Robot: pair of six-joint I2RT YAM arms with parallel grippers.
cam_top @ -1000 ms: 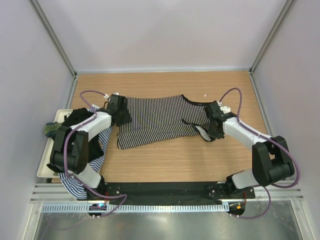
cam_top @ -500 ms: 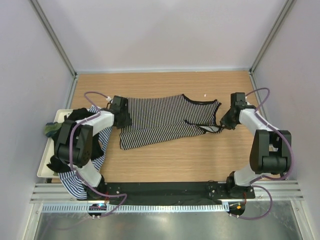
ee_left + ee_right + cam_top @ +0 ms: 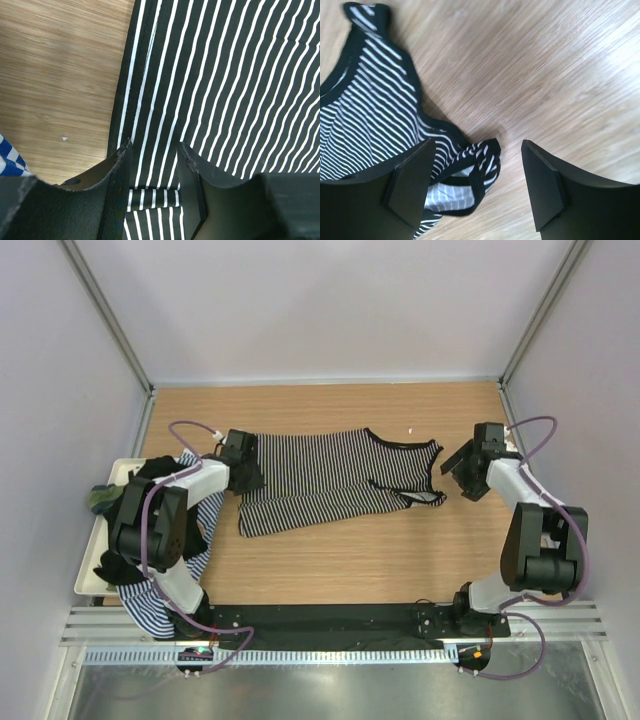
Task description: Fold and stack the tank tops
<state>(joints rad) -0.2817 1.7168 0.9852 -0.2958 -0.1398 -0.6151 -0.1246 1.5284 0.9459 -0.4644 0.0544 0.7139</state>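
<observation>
The black-and-white striped tank top [image 3: 320, 480] lies spread across the middle of the table, partly folded along its near side. My left gripper [image 3: 243, 477] is at its left edge, and in the left wrist view [image 3: 154, 147] the jaws are part open over the striped cloth [image 3: 225, 75]. My right gripper [image 3: 458, 478] stands open just right of the top's shoulder end. In the right wrist view [image 3: 477, 145] a crumpled strap [image 3: 480, 165] lies loose on the wood between the wide-apart fingers, touching neither.
A white tray [image 3: 85, 575] sits at the left table edge, heaped with a black top [image 3: 155, 472], a green one [image 3: 100, 498] and a blue-and-white striped one [image 3: 140, 605] hanging over its near side. Bare wood lies in front of and behind the striped top.
My right gripper carried the strap end to the right, stretching the top out, then opened and let the strap drop. My left gripper stayed part open and barely moved.
</observation>
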